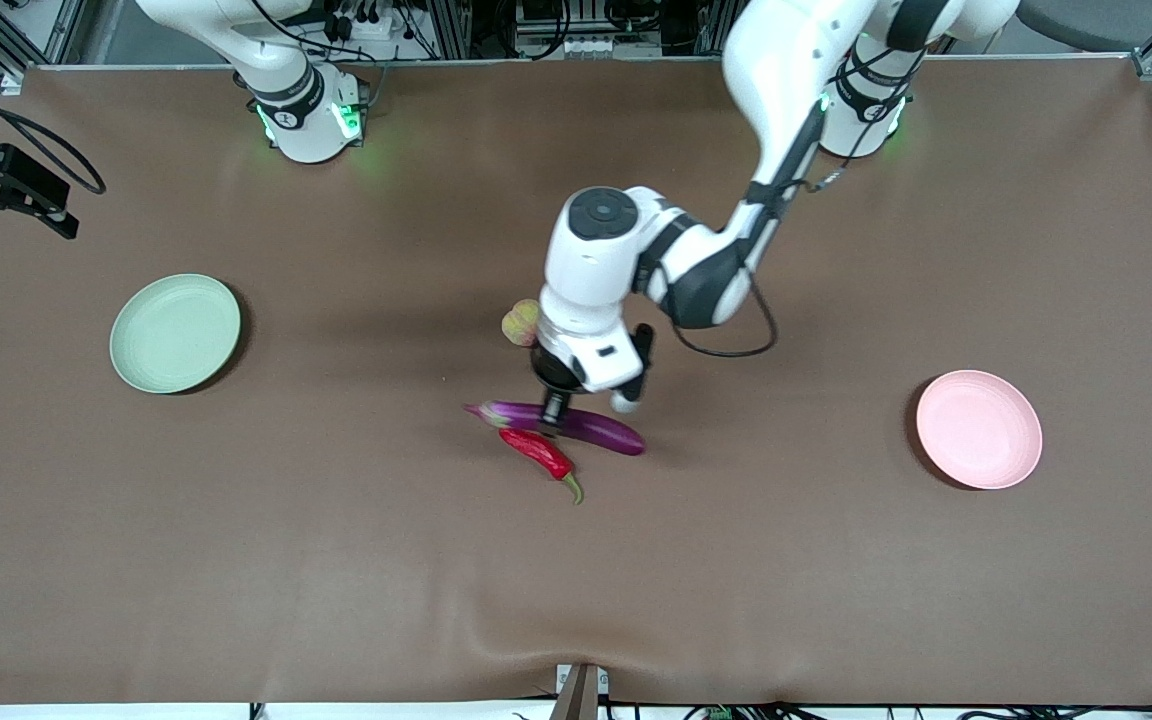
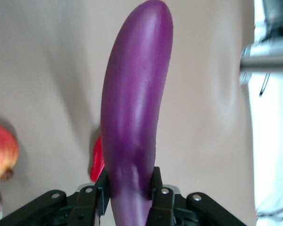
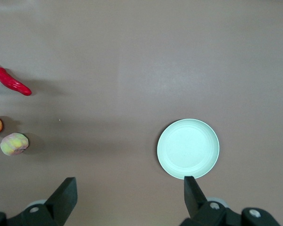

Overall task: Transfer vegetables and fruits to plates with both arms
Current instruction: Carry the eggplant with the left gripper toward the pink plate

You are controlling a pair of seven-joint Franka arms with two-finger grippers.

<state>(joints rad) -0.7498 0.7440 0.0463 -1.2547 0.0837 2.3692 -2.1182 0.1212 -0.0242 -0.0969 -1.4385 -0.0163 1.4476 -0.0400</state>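
The purple eggplant (image 1: 606,430) is held in the air over the table's middle. My left gripper (image 1: 551,418) is shut on it near its cap end; in the left wrist view the fingers (image 2: 155,181) clamp the eggplant (image 2: 137,94) from both sides. The red chili (image 1: 539,452) lies on the table below the eggplant, nearer to the front camera. The peach (image 1: 521,322) sits beside the left wrist. The pomegranate-like ball (image 2: 0,153) is hidden by the arm in the front view. My right gripper (image 3: 127,186) is open and empty, high over the table near the green plate (image 3: 187,148).
The green plate (image 1: 176,333) lies toward the right arm's end and the pink plate (image 1: 979,429) toward the left arm's end, both empty. My right gripper (image 1: 6,185) sticks out at the table's edge near the green plate.
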